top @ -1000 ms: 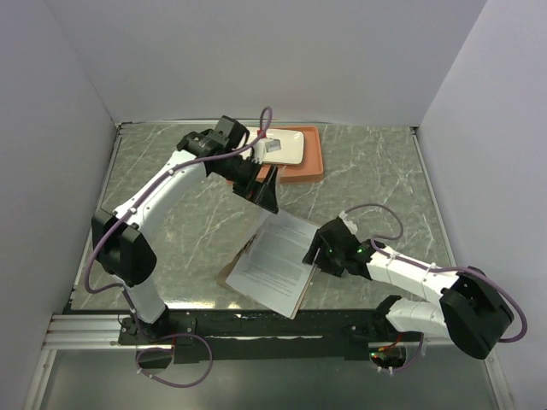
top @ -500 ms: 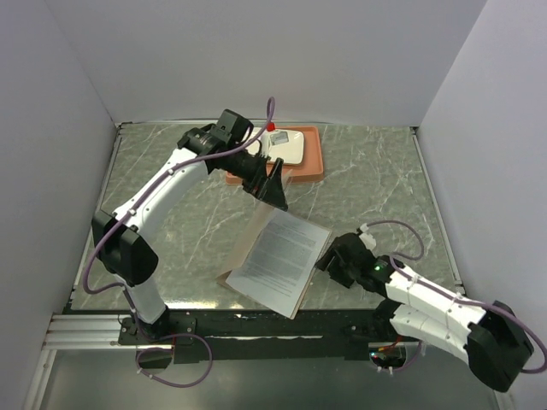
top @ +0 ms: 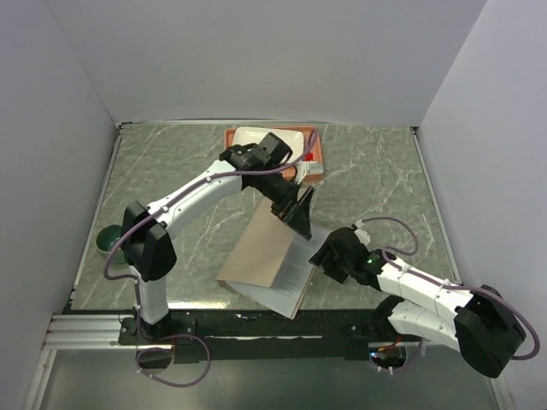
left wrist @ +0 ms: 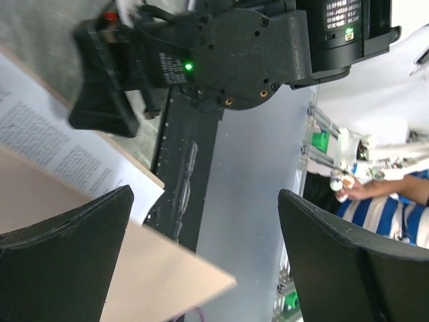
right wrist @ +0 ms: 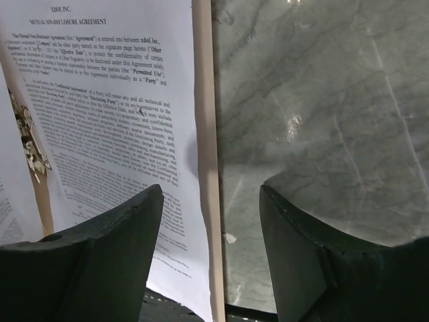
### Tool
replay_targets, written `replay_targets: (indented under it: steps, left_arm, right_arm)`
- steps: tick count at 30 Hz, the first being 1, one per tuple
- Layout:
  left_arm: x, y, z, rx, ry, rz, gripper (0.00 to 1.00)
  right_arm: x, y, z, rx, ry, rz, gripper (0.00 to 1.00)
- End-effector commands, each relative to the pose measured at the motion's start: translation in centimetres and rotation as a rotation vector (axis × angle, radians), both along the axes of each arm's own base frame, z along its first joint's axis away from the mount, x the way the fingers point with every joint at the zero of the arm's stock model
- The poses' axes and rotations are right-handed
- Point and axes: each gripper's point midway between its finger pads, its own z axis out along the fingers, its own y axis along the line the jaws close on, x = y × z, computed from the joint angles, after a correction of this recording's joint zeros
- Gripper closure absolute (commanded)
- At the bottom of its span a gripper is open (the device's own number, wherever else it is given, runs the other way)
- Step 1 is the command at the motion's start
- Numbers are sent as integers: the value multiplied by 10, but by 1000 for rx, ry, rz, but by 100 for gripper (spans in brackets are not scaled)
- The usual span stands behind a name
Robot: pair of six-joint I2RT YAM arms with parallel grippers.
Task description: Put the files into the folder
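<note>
The tan folder (top: 256,256) lies near the table's front edge. Its cover is tilted over the files (top: 297,266), leaving only a white strip of printed sheet showing at the right. My left gripper (top: 299,222) is open above the folder's far right corner. In the left wrist view the gripper (left wrist: 204,194) has the tan cover (left wrist: 134,282) rising by its left finger and a printed sheet (left wrist: 53,147) beyond. My right gripper (top: 325,258) is open at the folder's right edge. In the right wrist view the gripper (right wrist: 211,191) straddles the folder's edge (right wrist: 204,134) and the top sheet (right wrist: 114,121).
An orange tray (top: 314,158) with a white rectangular plate (top: 256,137) stands at the back, behind the left arm. A dark green bowl (top: 109,237) sits at the left edge. White walls close in the left, back and right sides.
My left arm swung from beside the tray toward the near right, over the folder. The folder's cover came down over most of the printed sheets. My right gripper stayed by the folder's right edge.
</note>
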Motion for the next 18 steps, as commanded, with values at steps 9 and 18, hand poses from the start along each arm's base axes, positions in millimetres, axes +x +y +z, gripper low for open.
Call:
replay_targets:
  steps: [9, 18]
  left_arm:
    - [-4, -12, 57, -145, -41, -96, 4]
    - [114, 121, -7, 73, -271, 281, 4]
  right_arm:
    - [-30, -35, -28, -133, 134, -52, 32]
    - [-41, -56, -26, -219, 174, -102, 35]
